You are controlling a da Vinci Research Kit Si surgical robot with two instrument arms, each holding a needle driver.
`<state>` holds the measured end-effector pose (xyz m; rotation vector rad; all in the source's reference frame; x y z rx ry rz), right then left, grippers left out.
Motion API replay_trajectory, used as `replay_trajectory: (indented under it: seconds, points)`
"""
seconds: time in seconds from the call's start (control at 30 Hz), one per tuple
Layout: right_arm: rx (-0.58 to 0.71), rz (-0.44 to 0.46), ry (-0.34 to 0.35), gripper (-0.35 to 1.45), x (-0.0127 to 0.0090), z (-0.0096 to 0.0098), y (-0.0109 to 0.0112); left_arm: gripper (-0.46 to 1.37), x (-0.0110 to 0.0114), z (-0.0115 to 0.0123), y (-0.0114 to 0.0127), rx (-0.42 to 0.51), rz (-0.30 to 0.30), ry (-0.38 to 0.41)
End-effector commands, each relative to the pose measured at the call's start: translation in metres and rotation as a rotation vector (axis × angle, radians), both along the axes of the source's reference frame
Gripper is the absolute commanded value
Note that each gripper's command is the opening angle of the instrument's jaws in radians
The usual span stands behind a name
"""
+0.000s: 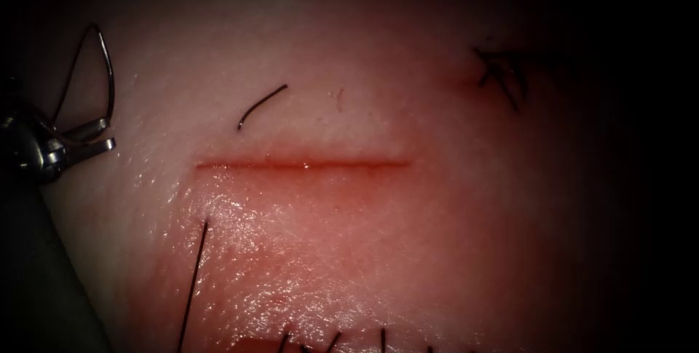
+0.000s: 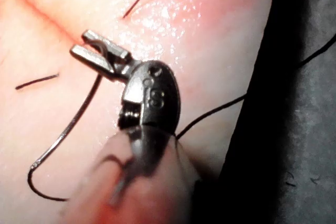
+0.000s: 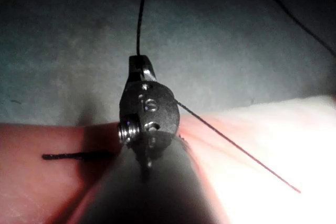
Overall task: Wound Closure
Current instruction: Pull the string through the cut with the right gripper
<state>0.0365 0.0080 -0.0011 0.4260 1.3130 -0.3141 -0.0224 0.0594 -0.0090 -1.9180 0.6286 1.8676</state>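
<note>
The left tool, well left of the cut's left end, has its jaws parted, with the curved needle hanging loosely at them; the needle arcs up and away from the cut, free of the tissue. The right tool hangs off the tissue's edge with its jaws closed on the thread. One short tail of thread comes out just above the cut, and the same thread comes out below its left end.
</note>
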Motion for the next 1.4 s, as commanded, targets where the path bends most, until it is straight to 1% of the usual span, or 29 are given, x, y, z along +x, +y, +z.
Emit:
replay_trajectory:
  seconds: [0.03, 0.2, 0.43, 0.47, 0.5, 0.53, 0.6, 0.63, 0.67, 0.73, 0.87, 1.03, 1.17, 1.33, 1.4]
  points:
    - [0.000, -0.005, 0.002, -0.35, 0.0001, 0.0000, -0.0002, -0.35, 0.0000, 0.0000, 0.0000, 0.000, 0.011, 0.001]
    - [0.011, -0.019, 0.002, -0.35, 0.0002, 0.0000, -0.0006, -0.35, 0.0000, 0.0000, 0.0000, 0.000, 0.011, 0.001]
    - [0.026, -0.017, -0.002, -0.35, 0.0000, 0.0003, 0.0002, -0.35, 0.0000, 0.0000, 0.0000, 0.000, 0.012, 0.000]
    - [0.020, -0.001, -0.013, 0.17, 0.0000, 0.0003, 0.0006, -0.35, 0.0000, 0.0000, 0.0000, 0.000, 0.012, 0.000]
    - [0.017, 0.013, -0.013, 0.38, -0.0001, 0.0003, 0.0007, -0.35, 0.0000, 0.0000, 0.0000, 0.000, 0.012, 0.000]
    - [0.011, 0.043, -0.022, 0.79, -0.0002, 0.0003, 0.0011, -0.35, 0.0000, 0.0000, 0.0000, 0.000, 0.012, 0.000]
    - [0.014, 0.072, -0.023, 1.04, -0.0004, 0.0002, 0.0019, -0.35, 0.0000, 0.0000, 0.0000, 0.000, 0.011, 0.000]
    - [0.014, 0.075, -0.025, 1.05, -0.0004, 0.0002, 0.0020, -0.35, 0.0000, 0.0000, 0.0000, 0.000, 0.011, 0.000]
    - [0.016, 0.097, -0.028, 1.13, -0.0008, 0.0000, 0.0029, -0.35, -0.0001, 0.0000, 0.0000, 0.000, 0.011, 0.000]
    - [0.024, 0.109, -0.035, 1.17, -0.0013, -0.0002, 0.0035, -0.35, -0.0001, 0.0000, 0.0000, 0.000, 0.011, 0.000]
    - [0.029, 0.146, -0.031, 1.16, -0.0027, -0.0005, 0.0053, -0.35, -0.0001, 0.0000, 0.0000, 0.000, 0.012, 0.000]
    - [0.020, 0.225, -0.028, 1.15, -0.0041, -0.0003, 0.0079, -0.35, -0.0001, 0.0000, 0.0000, 0.000, 0.012, 0.000]
    - [0.009, 0.274, -0.031, 1.13, -0.0046, 0.0004, 0.0100, -0.35, -0.0002, 0.0000, 0.0000, 0.001, 0.013, 0.002]
    - [-0.008, 0.348, -0.055, 1.11, -0.0051, 0.0023, 0.0133, -0.35, -0.0003, 0.0000, 0.0000, 0.000, 0.013, 0.002]
    - [-0.014, 0.367, -0.065, 1.10, -0.0053, 0.0030, 0.0141, -0.35, -0.0003, 0.0000, 0.0000, 0.000, 0.013, 0.002]
